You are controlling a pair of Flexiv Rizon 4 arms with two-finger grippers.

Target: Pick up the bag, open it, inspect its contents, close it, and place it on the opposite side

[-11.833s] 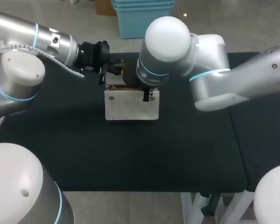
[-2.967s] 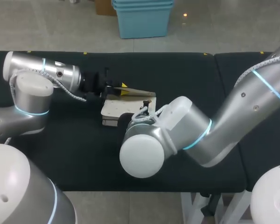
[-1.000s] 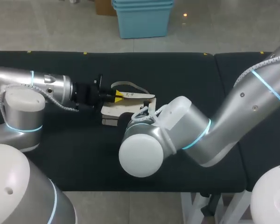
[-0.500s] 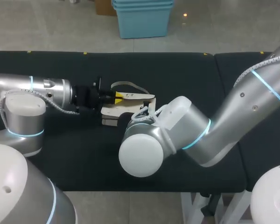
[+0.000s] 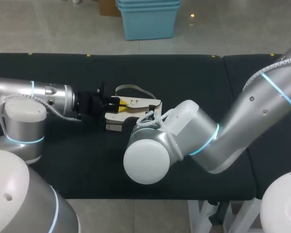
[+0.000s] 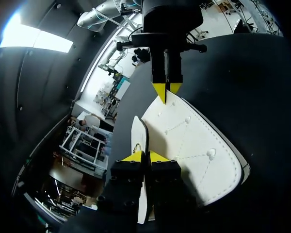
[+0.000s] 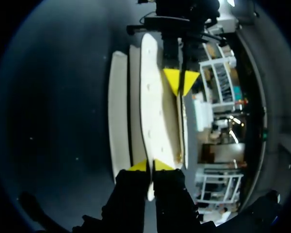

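The bag lies on the table, a little toward nine o'clock from its middle; its flap stands lifted off the body, probably to bare the inside for inspection; the left gripper at nine o'clock and the right gripper at three o'clock each have their jaws clamped on opposite flap edges.

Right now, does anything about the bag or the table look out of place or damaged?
Nothing stands out. The flap of the bag is raised off its body, but only because the left gripper and right gripper are shut on its opposite edges. Nothing is spilled on the table; no damage shows.
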